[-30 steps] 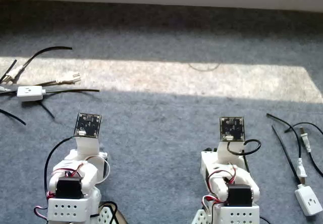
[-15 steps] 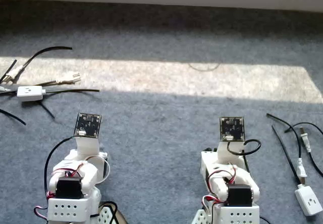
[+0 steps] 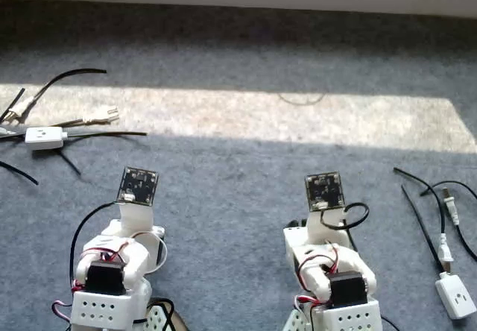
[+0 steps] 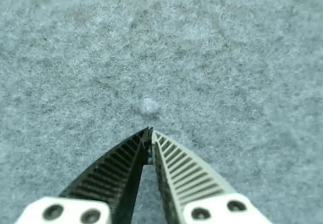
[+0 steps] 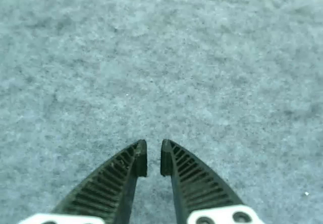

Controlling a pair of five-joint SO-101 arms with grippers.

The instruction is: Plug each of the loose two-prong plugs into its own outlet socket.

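Your grey carpeted table (image 3: 238, 48) fills the high view, with a sunlit band running from 9 to 3 o'clock. On it, one arm (image 3: 112, 271) sits at 7 o'clock and another arm (image 3: 332, 279) at 5 o'clock. Your left gripper (image 4: 150, 133) is closed, tips touching, with nothing between them and bare carpet beneath. Your right gripper (image 5: 153, 158) is open only a narrow crack and holds nothing, also over bare carpet. Black cables (image 3: 71, 72) trail at 10 o'clock, and more black cables (image 3: 421, 223) run at 4 o'clock. A white outlet socket (image 3: 43, 136) lies at 9 o'clock, well apart from the arms. A second outlet socket (image 3: 456, 295) lies at the 4 o'clock edge. A white two-prong plug (image 3: 104, 112) rests loose near the first socket, toward 2 o'clock of it. A pale plug (image 3: 445, 254) lies just beside the second socket; you cannot tell whether they touch. A slimmer plug (image 3: 452, 206) lies farther toward 3 o'clock.
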